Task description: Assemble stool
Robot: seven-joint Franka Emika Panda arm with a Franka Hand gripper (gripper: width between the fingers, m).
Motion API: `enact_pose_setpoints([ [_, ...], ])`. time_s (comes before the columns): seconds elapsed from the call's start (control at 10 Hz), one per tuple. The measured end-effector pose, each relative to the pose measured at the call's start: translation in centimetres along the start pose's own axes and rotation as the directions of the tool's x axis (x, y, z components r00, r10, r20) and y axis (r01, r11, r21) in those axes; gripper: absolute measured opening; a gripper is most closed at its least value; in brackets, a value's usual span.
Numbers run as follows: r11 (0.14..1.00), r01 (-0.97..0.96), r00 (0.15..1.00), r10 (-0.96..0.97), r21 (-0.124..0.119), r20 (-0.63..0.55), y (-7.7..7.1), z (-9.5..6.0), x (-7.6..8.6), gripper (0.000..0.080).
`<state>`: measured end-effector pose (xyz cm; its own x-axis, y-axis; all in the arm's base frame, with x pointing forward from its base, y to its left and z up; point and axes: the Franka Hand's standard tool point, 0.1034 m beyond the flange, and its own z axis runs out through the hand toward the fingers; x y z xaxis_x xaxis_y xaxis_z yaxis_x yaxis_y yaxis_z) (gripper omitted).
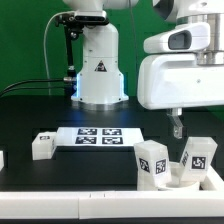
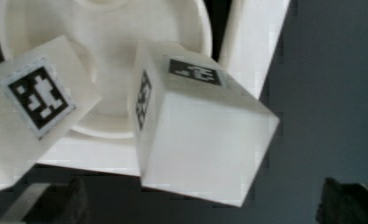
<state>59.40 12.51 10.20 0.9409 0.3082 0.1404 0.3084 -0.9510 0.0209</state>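
seat (image 1: 178, 181) on bench (image 1: 100, 168), exterior view's right, two legs (image 1: 153, 162) standing in it, seemingly askew | spare leg (image 1: 43, 145) beside marker board (image 1: 90, 137) | end effector (image 1: 178, 128) above seat, spread | do: grip one leg squarely, seat it upright before fetching spare

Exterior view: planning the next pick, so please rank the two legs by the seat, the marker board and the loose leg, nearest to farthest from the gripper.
1. Rightmost leg, then the leg beside it, below the gripper at the exterior view's right.
2. Marker board, middle.
3. Loose leg, exterior view's left.
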Motion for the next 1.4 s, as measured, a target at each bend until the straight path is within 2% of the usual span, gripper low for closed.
enact_pose_setpoints([
  [0.1, 0.982, 0.189, 0.982, -0.189, -0.019, 0.01, -0.1, 0.0, 0.0, 0.0649],
  [0.2, 0.944, 0.329, 0.944, -0.328, -0.01, 0.04, -0.1, 0.0, -0.3, 0.0649],
  [0.3, 0.889, 0.458, 0.886, -0.457, 0.008, 0.077, -0.1, 0.1, -0.4, 0.0649],
  [0.4, 0.821, 0.569, 0.813, -0.57, 0.048, 0.115, -0.1, 0.5, -0.5, 0.0649],
  [0.5, 0.797, 0.603, 0.791, -0.603, 0.037, 0.104, 0.1, 0.5, -0.2, 0.0649],
  [0.8, 0.698, 0.715, 0.69, -0.713, 0.038, 0.121, 0.8, 0.6, -0.4, 0.0649],
  [1.0, 0.625, 0.78, 0.612, -0.775, 0.044, 0.155, 0.7, 1.9, -0.5, 0.0649],
  [1.2, 0.596, 0.8, 0.579, -0.796, 0.061, 0.176, 0.3, 3.5, -1.1, 0.0649],
  [1.3, 0.612, 0.789, 0.595, -0.784, 0.056, 0.177, 0.5, 3.4, -1.0, 0.0649],
  [1.4, 0.628, 0.777, 0.611, -0.771, 0.053, 0.179, 0.6, 3.4, -1.1, 0.0539],
])
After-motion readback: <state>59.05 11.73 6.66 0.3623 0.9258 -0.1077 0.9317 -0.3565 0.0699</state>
